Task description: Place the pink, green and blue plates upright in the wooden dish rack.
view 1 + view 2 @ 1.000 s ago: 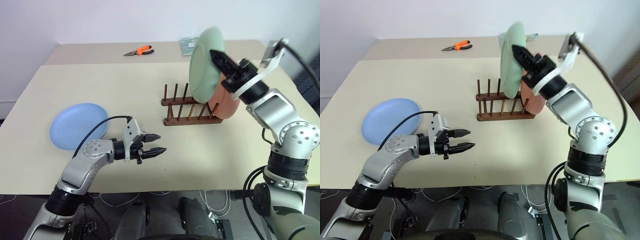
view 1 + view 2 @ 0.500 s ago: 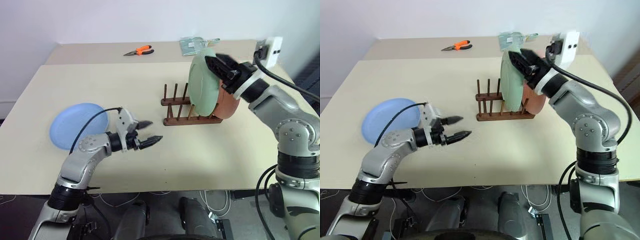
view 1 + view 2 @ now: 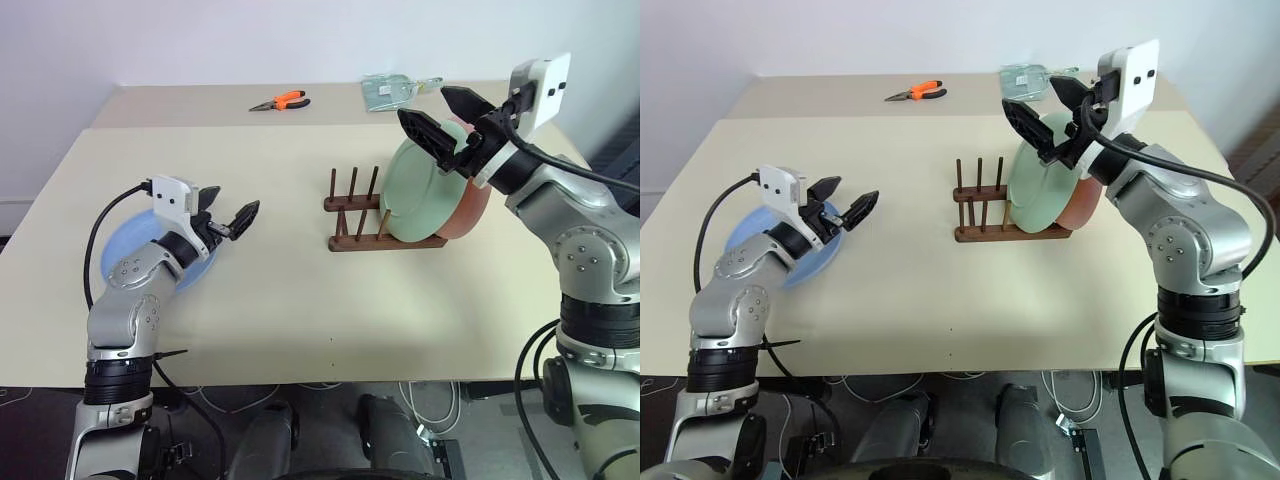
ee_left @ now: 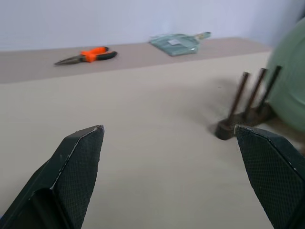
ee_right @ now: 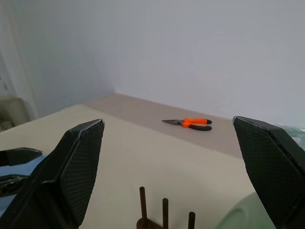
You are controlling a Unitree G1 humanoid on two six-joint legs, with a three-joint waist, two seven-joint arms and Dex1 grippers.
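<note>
The green plate (image 3: 413,193) stands upright in the wooden dish rack (image 3: 352,216), leaning against the pink plate (image 3: 476,208) behind it. My right gripper (image 3: 422,101) hovers open just above the green plate's top rim and holds nothing. Several rack pegs (image 4: 247,106) to the left of the plates are free. The blue plate (image 3: 110,255) lies flat at the table's left, partly hidden under my left arm. My left gripper (image 3: 235,203) is open and empty, raised above the blue plate's right edge and pointing toward the rack.
Orange-handled pliers (image 3: 280,101) and a clear plastic packet (image 3: 392,90) lie on the far table behind the rack. Bare tabletop (image 3: 300,300) stretches between the blue plate and the rack and along the front edge.
The right gripper opened and let go of the green plate, which now leans in the rack. The left gripper opened wider and swung left and up over the blue plate.
</note>
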